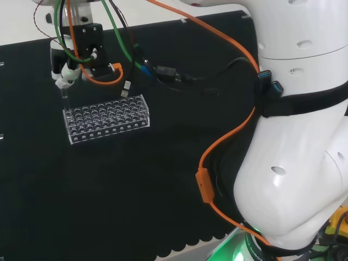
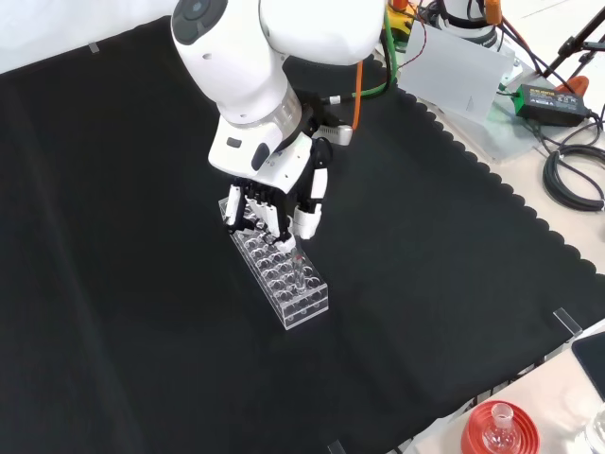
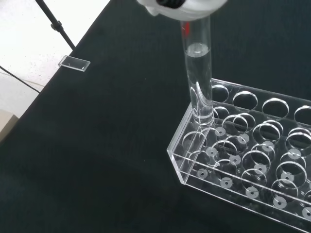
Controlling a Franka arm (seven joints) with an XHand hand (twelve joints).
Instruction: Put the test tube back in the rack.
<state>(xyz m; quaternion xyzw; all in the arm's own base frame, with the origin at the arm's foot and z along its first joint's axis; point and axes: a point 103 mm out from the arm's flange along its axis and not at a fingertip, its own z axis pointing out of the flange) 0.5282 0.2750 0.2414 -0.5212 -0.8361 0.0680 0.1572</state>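
A clear plastic test tube rack (image 1: 106, 118) with many round holes stands on the black cloth. The hand (image 1: 66, 72) hangs over the rack's left end in the head view, its fingers curled round the top of a glass test tube (image 1: 65, 95). In the front view the hand (image 2: 280, 202) is above the rack (image 2: 280, 276) and the tube (image 2: 298, 270) points down at the rack's near end. In the wrist view the tube (image 3: 197, 73) stands upright and holds clear liquid. Its rounded tip sits at the middle hole of the rack's end row. How far it has entered I cannot tell.
Orange, green and black cables (image 1: 136, 65) hang from the arm above the cloth. A red ribbed stand with a flask (image 2: 499, 430) sits off the cloth's near right corner in the front view. The arm's white links (image 1: 296, 136) stand at the head view's right.
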